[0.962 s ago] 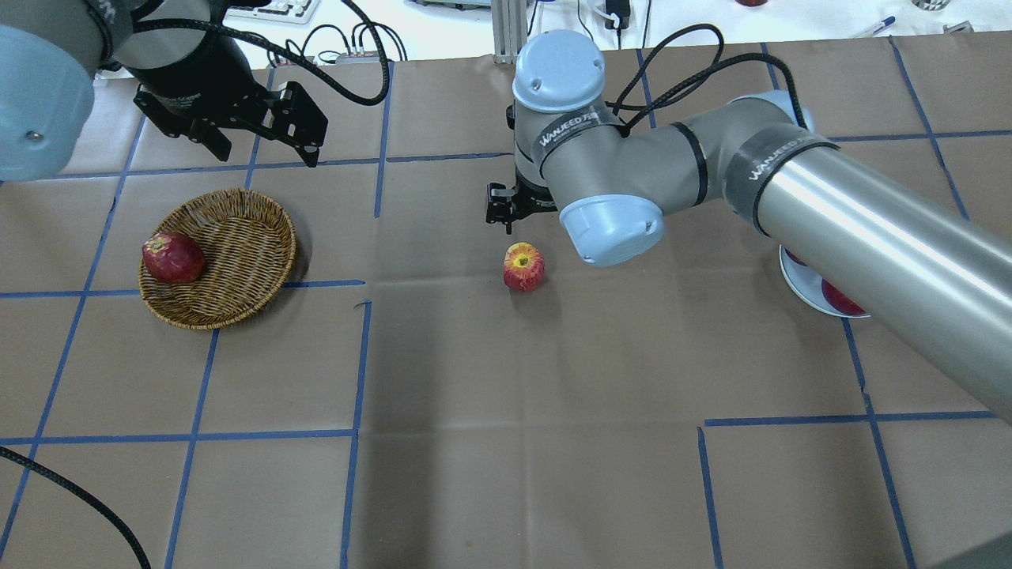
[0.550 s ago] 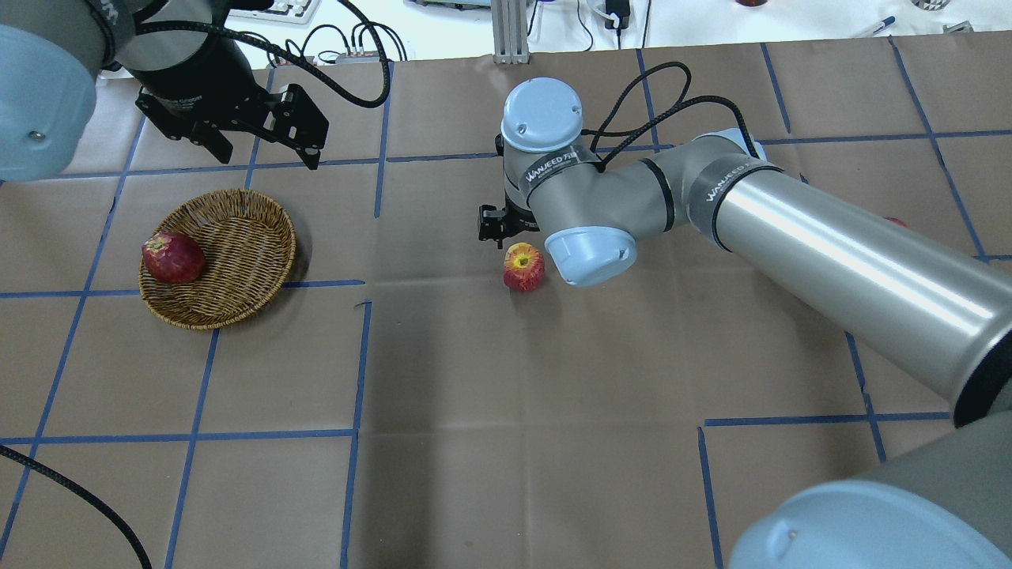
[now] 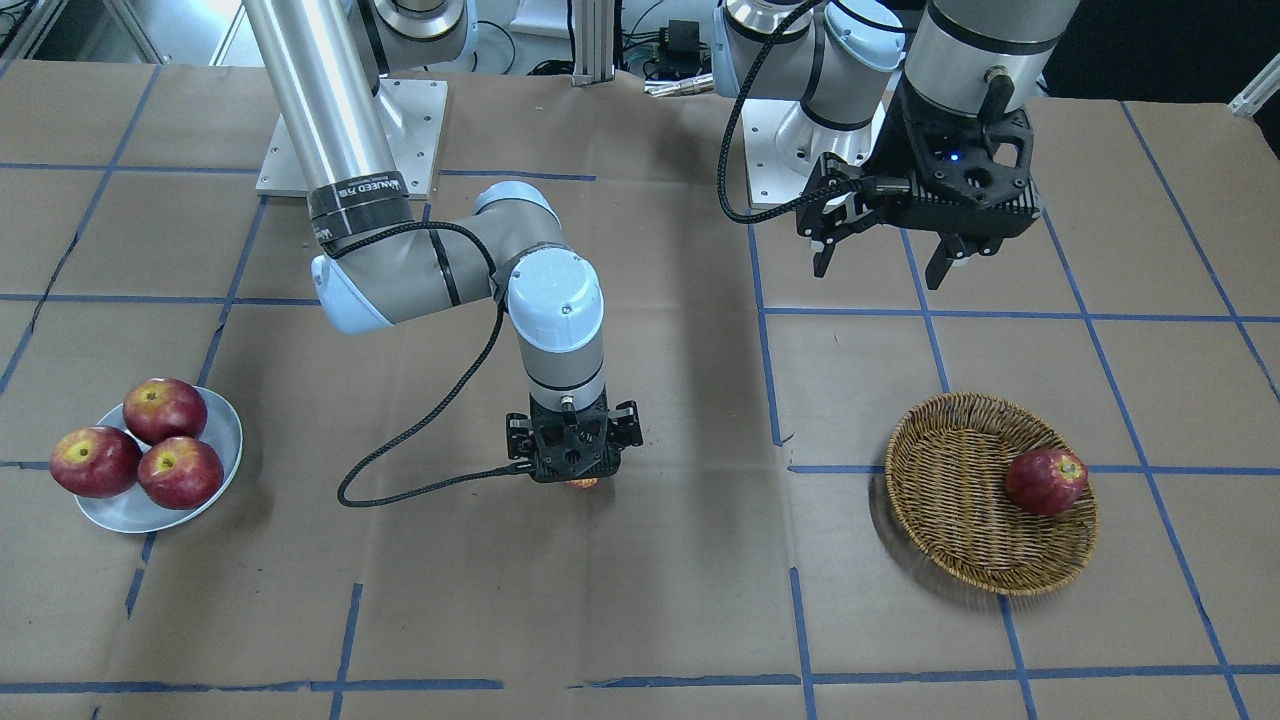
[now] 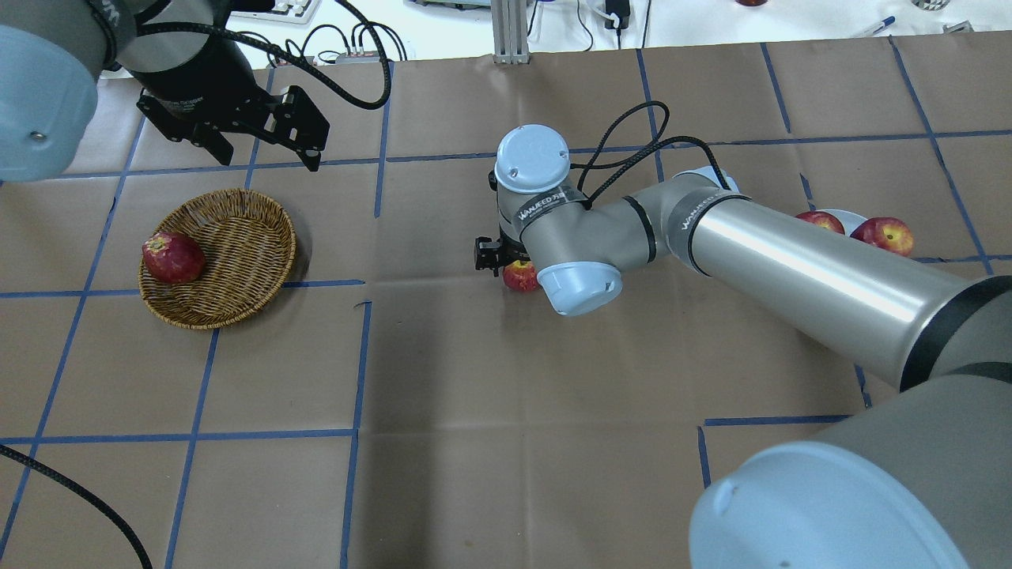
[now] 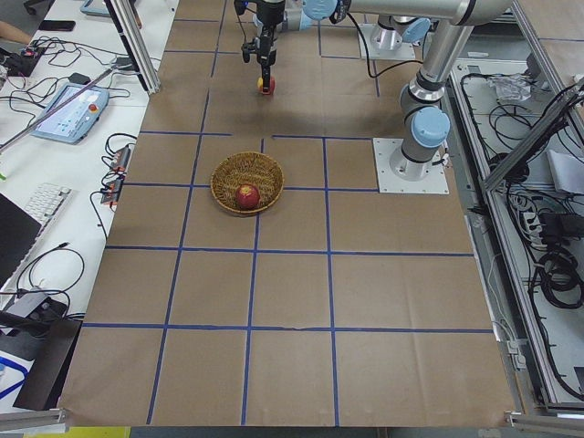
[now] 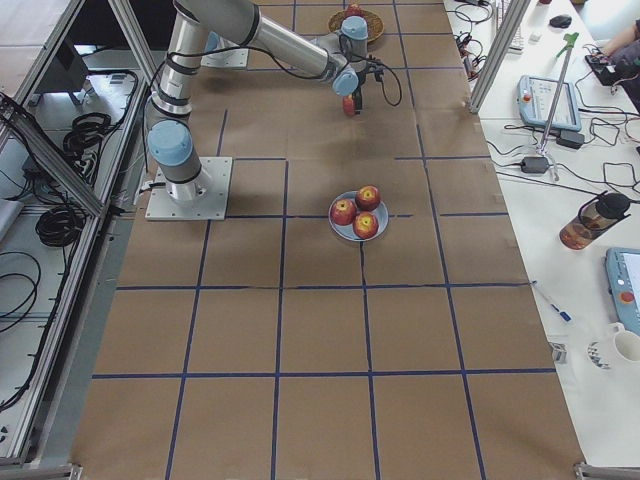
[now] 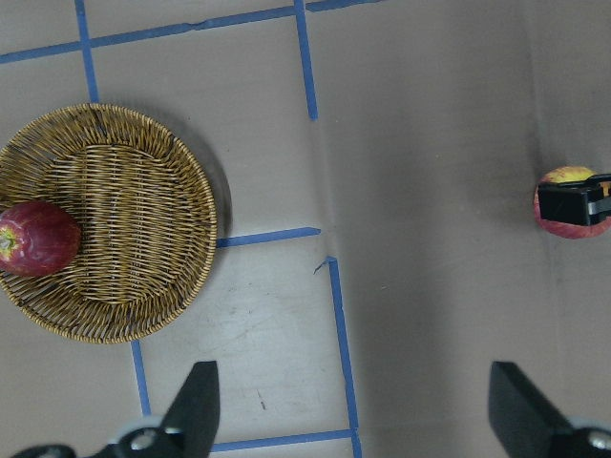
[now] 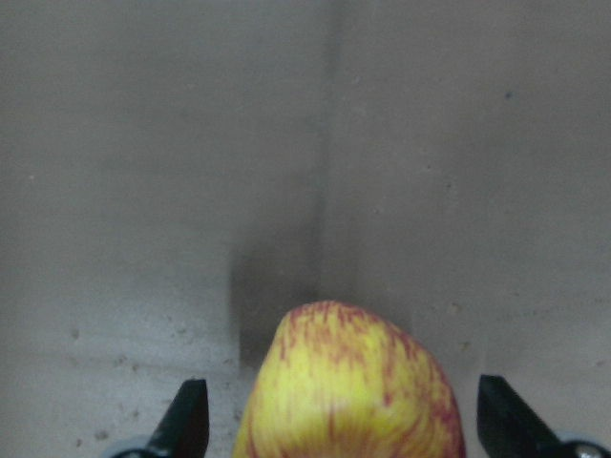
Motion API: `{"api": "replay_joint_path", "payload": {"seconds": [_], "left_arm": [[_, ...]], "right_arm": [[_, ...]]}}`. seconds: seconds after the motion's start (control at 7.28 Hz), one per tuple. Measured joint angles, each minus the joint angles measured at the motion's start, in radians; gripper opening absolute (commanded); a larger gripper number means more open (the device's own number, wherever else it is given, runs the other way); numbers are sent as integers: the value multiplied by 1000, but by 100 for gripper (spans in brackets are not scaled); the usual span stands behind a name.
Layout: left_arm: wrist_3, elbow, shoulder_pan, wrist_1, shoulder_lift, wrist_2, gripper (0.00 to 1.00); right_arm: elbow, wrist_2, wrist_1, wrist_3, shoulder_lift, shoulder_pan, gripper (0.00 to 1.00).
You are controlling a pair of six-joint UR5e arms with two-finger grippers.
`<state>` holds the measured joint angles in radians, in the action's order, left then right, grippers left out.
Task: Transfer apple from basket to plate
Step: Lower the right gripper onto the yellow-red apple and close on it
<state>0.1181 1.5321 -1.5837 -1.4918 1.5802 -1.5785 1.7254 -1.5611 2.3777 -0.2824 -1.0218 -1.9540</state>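
The yellow-streaked apple lies on the brown table paper near the middle, outside the basket. My right gripper is down over it, open, with a finger on each side; the apple fills the gap between them. Only a sliver of it shows in the front view, below the gripper. The wicker basket holds one dark red apple. My left gripper hangs open and empty behind the basket. The plate holds three dark red apples.
The plate is partly hidden behind my right arm in the overhead view. Blue tape lines cross the table paper. The right arm's cable loops down beside the gripper.
My right arm has come down and slightly forward, so its gripper now straddles the streaked apple. The left gripper, basket and dark apple have not moved.
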Motion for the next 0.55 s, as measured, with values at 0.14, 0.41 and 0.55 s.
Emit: {"api": "replay_joint_path", "payload": {"seconds": [0.14, 0.41, 0.55], "left_arm": [[0, 0, 0, -1, 0, 0, 100], [0, 0, 1, -1, 0, 0, 100], [0, 0, 1, -4, 0, 0, 100]], "right_arm": [[2, -2, 2, 1, 6, -9, 80], [2, -14, 3, 17, 6, -12, 63], [-1, -26, 4, 32, 3, -11, 49]]}}
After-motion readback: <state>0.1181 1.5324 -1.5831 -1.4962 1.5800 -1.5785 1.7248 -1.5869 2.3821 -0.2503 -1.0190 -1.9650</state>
